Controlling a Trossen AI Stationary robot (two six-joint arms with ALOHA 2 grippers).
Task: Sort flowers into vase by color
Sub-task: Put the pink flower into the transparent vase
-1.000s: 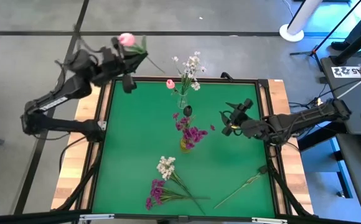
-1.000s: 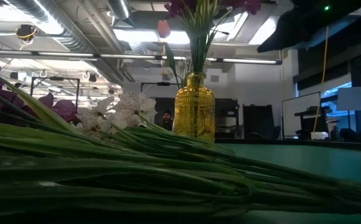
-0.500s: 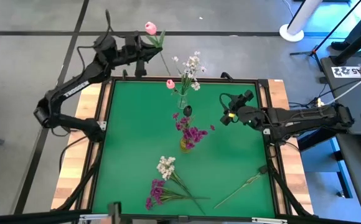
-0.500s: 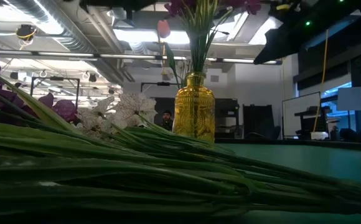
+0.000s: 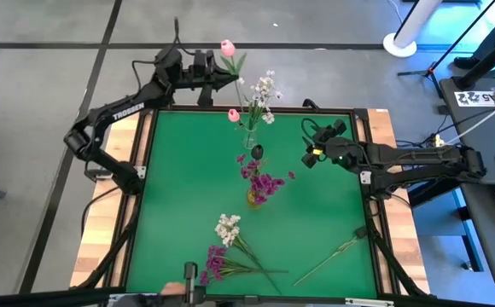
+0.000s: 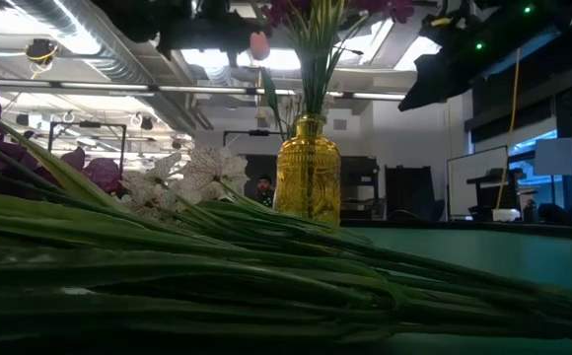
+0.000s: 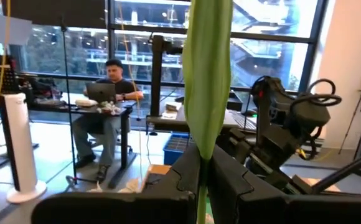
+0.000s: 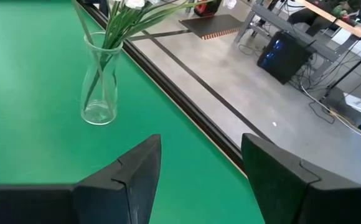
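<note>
Pink tulip (image 5: 227,47), held aloft past the far edge of the worktop (image 5: 188,196), its stem pinched between the closed fingers of the left gripper (image 5: 216,78); in the left wrist view the green stem (image 7: 206,81) runs straight up out of the shut fingers (image 7: 187,180). Over the last second the left arm has swung this bloom from above the far left corner rightward along the far edge, so that it now hangs just beside the clear glass vase (image 5: 249,136), which already holds white sprigs (image 5: 263,89) and a second pink tulip (image 5: 233,114). This suggests the tulip is bound for the clear vase, and that lowering the stem into its narrow mouth is the step at hand. The yellow vase (image 5: 254,198) at mid-worktop carries purple blossoms (image 5: 264,181). Unsorted at the near edge lie a white cluster (image 5: 227,227), a purple cluster (image 5: 215,263) and a green stem (image 5: 333,256) with a dark flower head. The right gripper (image 5: 313,153), fingers spread apart and empty, has drawn slightly back toward the far right and waits to the right of both vases.
</note>
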